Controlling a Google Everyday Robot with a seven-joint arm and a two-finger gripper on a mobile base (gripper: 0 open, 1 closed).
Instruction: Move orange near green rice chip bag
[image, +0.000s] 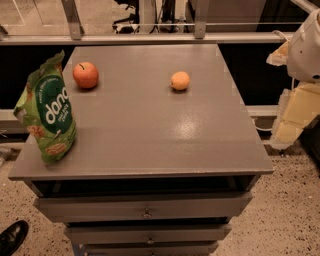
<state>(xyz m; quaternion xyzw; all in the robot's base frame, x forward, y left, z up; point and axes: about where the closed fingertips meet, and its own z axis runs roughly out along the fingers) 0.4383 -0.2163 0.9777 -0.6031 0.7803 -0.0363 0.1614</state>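
The orange (180, 80) is a small round yellow-orange fruit lying on the grey cabinet top (150, 130), right of the middle and toward the back. The green rice chip bag (47, 111) stands upright at the left edge, near the front corner, well apart from the orange. My gripper (294, 116) hangs off the table's right side, well above the top, with the white arm (307, 47) above it. It is to the right of the orange and a little nearer than it, touching nothing.
A red apple (85, 75) with a dark stem lies at the back left, behind the bag. The cabinet has drawers (145, 207) below its front edge. A metal rail (150, 37) runs behind the table. A black shoe (12, 237) is on the floor at the lower left.
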